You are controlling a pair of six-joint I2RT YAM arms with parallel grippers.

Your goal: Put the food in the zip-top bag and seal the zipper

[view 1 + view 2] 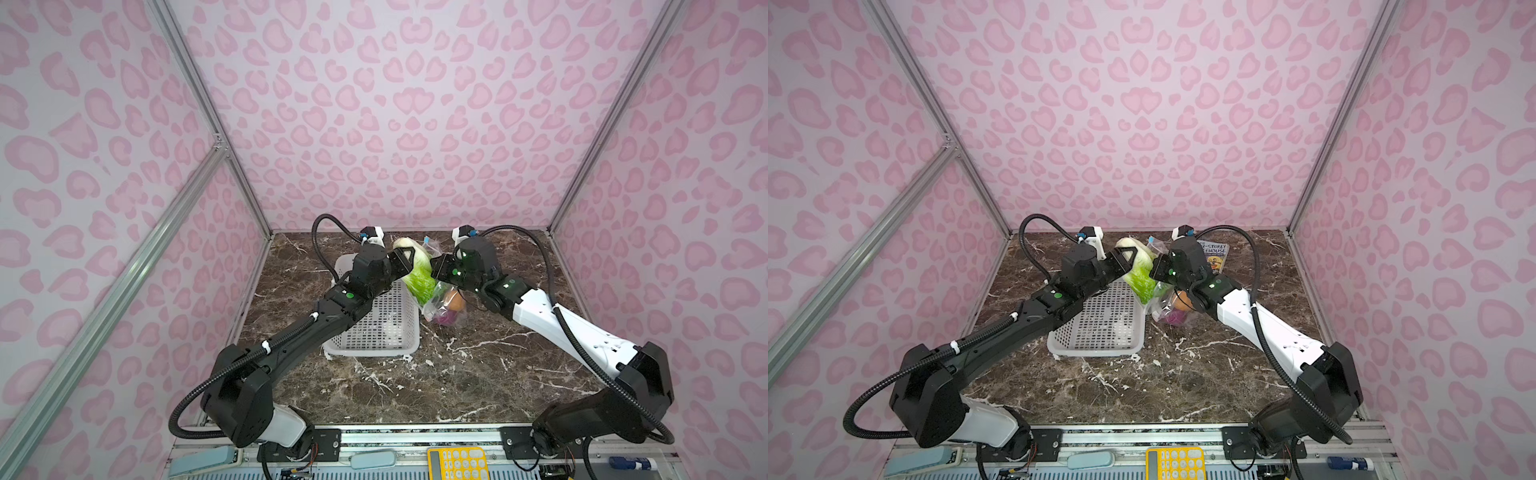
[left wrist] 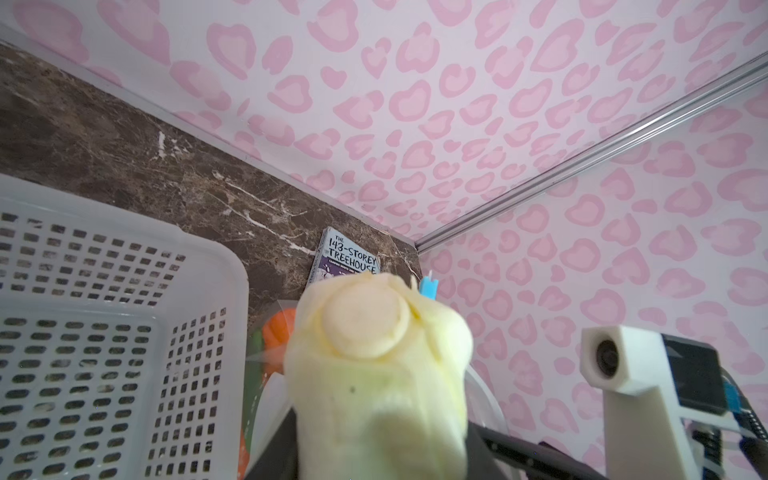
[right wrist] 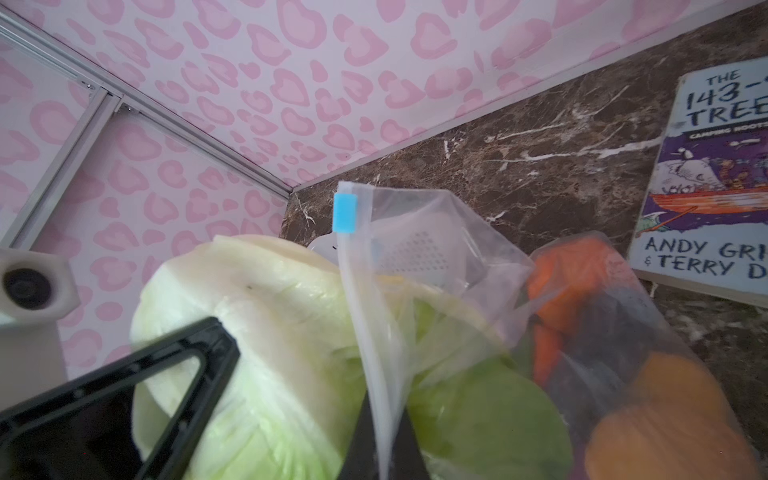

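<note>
A green-and-white toy cabbage hangs above the dark marble-patterned worktop, leafy end down in the mouth of a crinkly transparent zip-top bag. Its pale stem end sticks out above the bag. Orange and purple toy vegetables already lie inside the bag, which stands just beside a white perforated basket that looks emptied.

The filling appears nearly done. The cabbage looks like the last piece and is only partly in, and the zipper strip is unsealed, with its blue slider tab parked at one end.

The left tool grips the cabbage near its stem, jaws partly spread around it. The right tool is pinched tight on the zipper strip, holding the bag's mouth up. A paperback book lies at the back of the worktop.
</note>
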